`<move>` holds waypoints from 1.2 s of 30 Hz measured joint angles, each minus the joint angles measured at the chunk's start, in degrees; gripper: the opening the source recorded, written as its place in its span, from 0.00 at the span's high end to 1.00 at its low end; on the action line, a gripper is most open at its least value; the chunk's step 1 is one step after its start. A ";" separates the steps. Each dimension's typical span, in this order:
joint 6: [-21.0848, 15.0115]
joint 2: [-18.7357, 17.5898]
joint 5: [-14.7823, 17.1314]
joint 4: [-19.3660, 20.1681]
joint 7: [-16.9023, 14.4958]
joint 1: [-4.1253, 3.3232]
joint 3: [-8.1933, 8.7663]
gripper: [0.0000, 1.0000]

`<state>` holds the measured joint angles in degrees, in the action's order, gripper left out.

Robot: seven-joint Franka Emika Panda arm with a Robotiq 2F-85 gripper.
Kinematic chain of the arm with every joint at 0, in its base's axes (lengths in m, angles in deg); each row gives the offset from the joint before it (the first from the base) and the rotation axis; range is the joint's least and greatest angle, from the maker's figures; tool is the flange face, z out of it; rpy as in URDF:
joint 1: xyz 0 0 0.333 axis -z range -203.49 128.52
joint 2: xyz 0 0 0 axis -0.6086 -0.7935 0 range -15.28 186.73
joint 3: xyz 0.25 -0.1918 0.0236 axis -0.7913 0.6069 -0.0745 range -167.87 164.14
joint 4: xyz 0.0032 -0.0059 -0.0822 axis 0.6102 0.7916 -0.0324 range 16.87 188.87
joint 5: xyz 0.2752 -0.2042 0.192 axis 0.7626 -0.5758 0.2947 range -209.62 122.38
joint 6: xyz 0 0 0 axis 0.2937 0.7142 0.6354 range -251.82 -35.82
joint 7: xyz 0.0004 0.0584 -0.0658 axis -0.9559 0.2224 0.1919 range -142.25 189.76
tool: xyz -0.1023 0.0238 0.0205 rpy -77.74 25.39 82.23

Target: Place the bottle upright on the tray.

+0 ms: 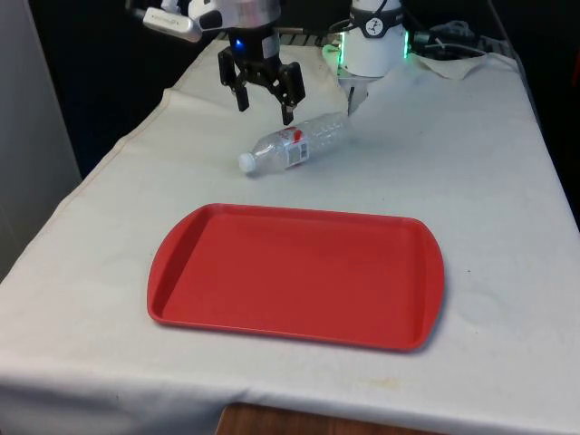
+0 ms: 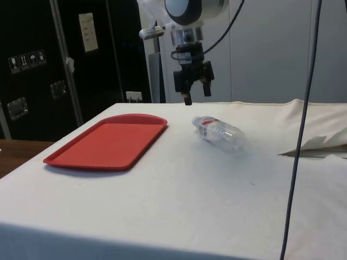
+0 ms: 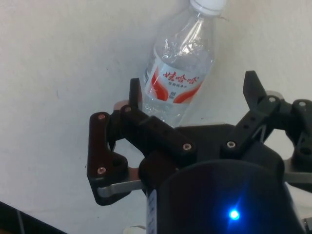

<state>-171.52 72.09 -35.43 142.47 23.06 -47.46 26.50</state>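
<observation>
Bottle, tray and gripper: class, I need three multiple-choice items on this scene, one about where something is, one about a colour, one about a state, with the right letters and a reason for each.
1. Where does the bottle lie?
A. on the white cloth beyond the tray, on the robot's side
B. inside the tray
C. between the gripper's fingers

2. What colour is the tray?
A. blue
B. red
C. green

3. How is the gripper set?
A. shut on the bottle
B. shut on nothing
C. open above the bottle

Answers:
1 A: in the front view the bottle rests on its side on the cloth, apart from the tray's far rim.
2 B: both the front and side views show a red tray with nothing in it.
3 C: the fingers stand spread and the side view shows a gap between them and the bottle below.
</observation>
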 measured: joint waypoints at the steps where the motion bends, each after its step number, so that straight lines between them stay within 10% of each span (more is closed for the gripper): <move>1: 0.00 0.00 0.00 0.00 0.00 0.00 0.00 0.00; 36: 9.85 -6.07 2.41 -6.25 -0.74 0.69 0.34 0.00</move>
<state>-161.67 66.01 -33.02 136.23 22.32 -46.77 26.84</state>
